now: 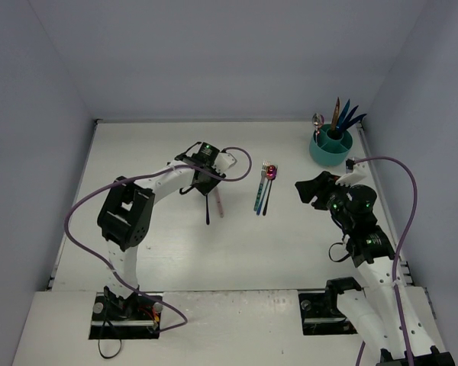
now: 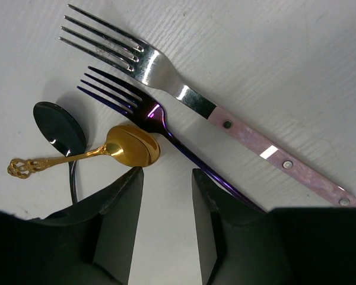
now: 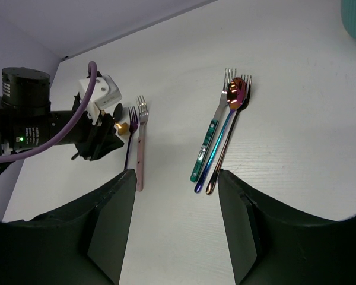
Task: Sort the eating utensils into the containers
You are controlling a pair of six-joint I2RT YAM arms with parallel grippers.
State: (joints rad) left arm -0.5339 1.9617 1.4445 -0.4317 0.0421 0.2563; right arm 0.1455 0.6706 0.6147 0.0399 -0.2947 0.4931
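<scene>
My left gripper (image 2: 166, 172) is open and empty, low over the table. Its left fingertip (image 2: 127, 184) is right by the bowl of a small gold spoon (image 2: 127, 147). Beside that lie a black spoon (image 2: 58, 127), a purple fork (image 2: 148, 113) and a pink-handled silver fork (image 2: 249, 136). In the top view this gripper (image 1: 201, 185) hides most of the group; the pink handle (image 1: 220, 202) shows. My right gripper (image 3: 177, 175) is open and empty, hovering right of centre (image 1: 309, 191). The teal caddy (image 1: 330, 149) at the back right holds several utensils (image 1: 343, 114).
A teal-handled fork (image 3: 209, 139), a copper-purple fork (image 3: 216, 151) and an iridescent spoon (image 3: 237, 95) lie side by side mid-table (image 1: 263, 191). The left arm (image 3: 41, 127) shows in the right wrist view. Grey walls enclose the table on three sides.
</scene>
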